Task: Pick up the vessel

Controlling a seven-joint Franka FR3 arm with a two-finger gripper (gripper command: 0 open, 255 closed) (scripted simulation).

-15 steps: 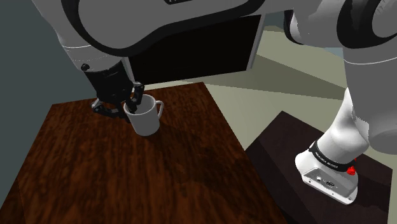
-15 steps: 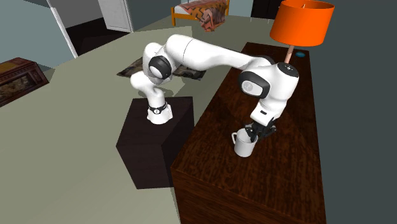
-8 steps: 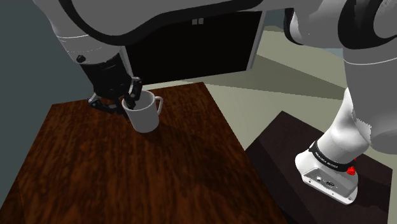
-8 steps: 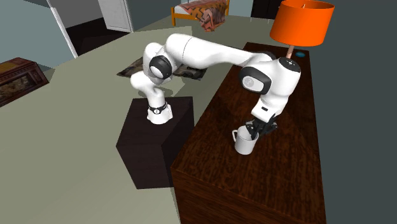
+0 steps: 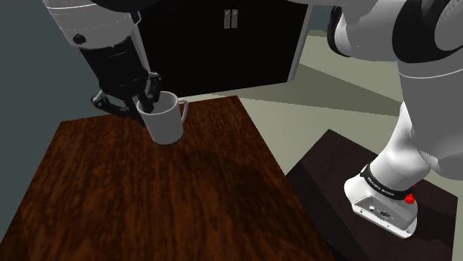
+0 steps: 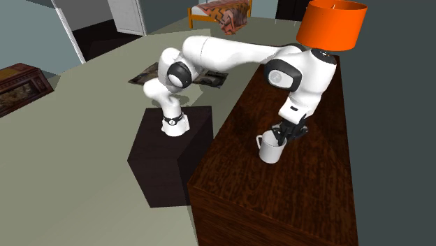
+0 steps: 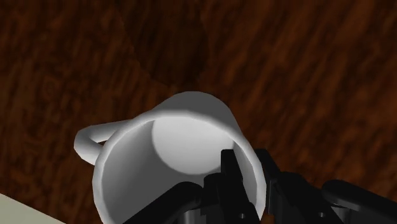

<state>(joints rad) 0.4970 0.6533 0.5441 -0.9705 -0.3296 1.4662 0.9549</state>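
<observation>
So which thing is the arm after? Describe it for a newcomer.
Find the long dark wooden table with the orange lamp at one end. Toward the other end, about midway across it, is a mug. Unlike the lamp, it is white, with a side handle, its rim pinched by black jaws.

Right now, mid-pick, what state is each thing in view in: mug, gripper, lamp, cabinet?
Mug: upright, empty, clasped by its rim; whether it is clear of the table, cannot tell.
Gripper: shut on the mug, one finger inside the rim, one outside.
Lamp: upright at the table's far end; lit or not, cannot tell.
Cabinet: doors shut.
</observation>
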